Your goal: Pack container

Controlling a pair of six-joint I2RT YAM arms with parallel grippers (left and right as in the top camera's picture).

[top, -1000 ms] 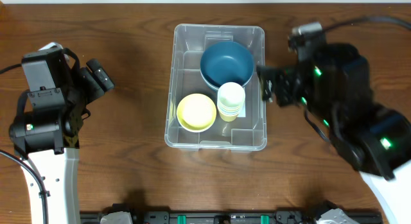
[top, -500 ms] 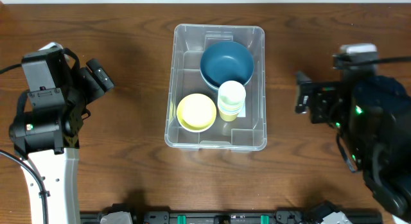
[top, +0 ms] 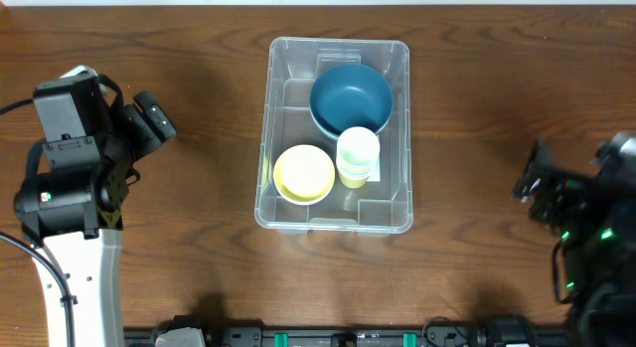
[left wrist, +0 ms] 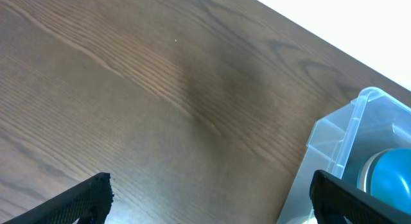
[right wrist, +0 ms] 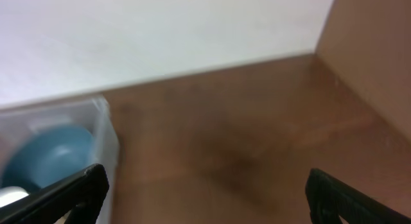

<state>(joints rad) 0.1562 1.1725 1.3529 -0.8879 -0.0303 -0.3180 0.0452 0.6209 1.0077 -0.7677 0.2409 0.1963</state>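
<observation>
Overhead, the container (top: 290,108) sits on the table (top: 199,238) between the two arms, off to the right of the left hand (top: 154,115) and off to the left of the right hand (top: 532,183), well apart from both. Its long axis runs away from the robot, so one long wall faces each hand. Neither arm looks clearly nearer, the left perhaps by a little. It is a clear, thin-walled plastic bin, rectangular with rounded corners and a rolled rim. Inside, beyond the others, lies a deep round blue bowl (top: 350,98), nearer the robot a shallower yellow bowl (top: 303,174), and between them, touching both, a stack of pale cups (top: 358,156). All look smooth and hard. The table is dark brown wood with a plain grain. In each wrist view the dark fingertips (left wrist: 83,198) stand wide apart at the lower corners with nothing between them, so both hands are spread and empty. The right wrist view is blurred, with the bin's corner (right wrist: 96,121) at its left. I judge the packing largely done.
</observation>
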